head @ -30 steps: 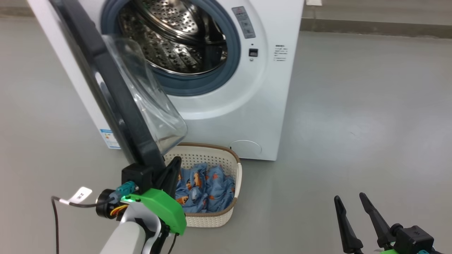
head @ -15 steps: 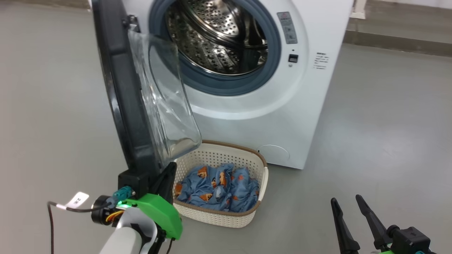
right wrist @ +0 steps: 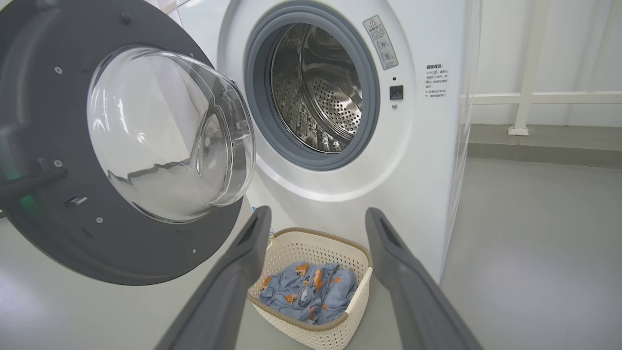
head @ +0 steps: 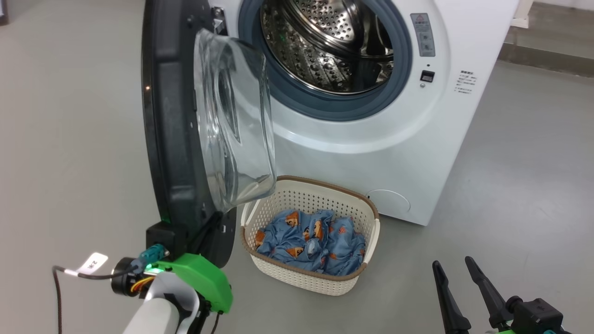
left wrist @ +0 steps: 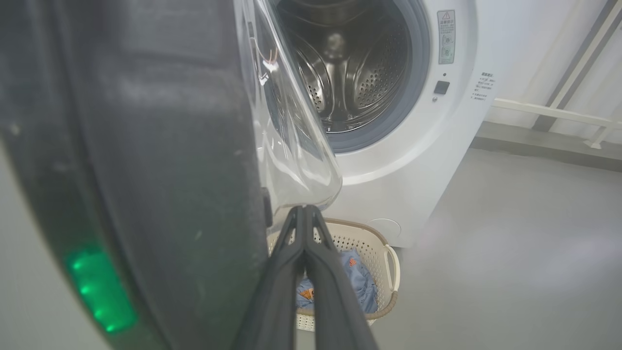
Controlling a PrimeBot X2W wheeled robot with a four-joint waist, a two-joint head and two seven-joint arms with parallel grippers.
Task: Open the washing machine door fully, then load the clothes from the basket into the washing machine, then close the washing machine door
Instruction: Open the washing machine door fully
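Note:
The washing machine (head: pixel 371 153) stands with its steel drum (head: pixel 334 41) exposed. The washing machine door (head: pixel 171 116) is swung out to the left, its glass bowl facing the machine. My left gripper (head: pixel 216 222) is shut with nothing between its fingers (left wrist: pixel 304 228), and it rests against the inner side of the door's lower edge. Below the door sits the basket (head: pixel 325 185) with the clothes (head: pixel 311 241) bundled inside. My right gripper (head: pixel 450 262) hangs open at the lower right, apart from everything. From the right wrist I see the basket (right wrist: pixel 311 250) and clothes (right wrist: pixel 306 291) between my open fingers (right wrist: pixel 243 253), the door to the left of them.
Grey floor (head: pixel 510 195) spreads to the right of the machine and left of the door. A low wall ledge (head: pixel 547 55) runs behind at the right. A white rail (right wrist: pixel 525 97) stands by the wall.
The door has swung further out from the machine, my left gripper staying at its lower edge. The head camera has shifted, so the whole scene sits further right. The right gripper has moved a little, still open.

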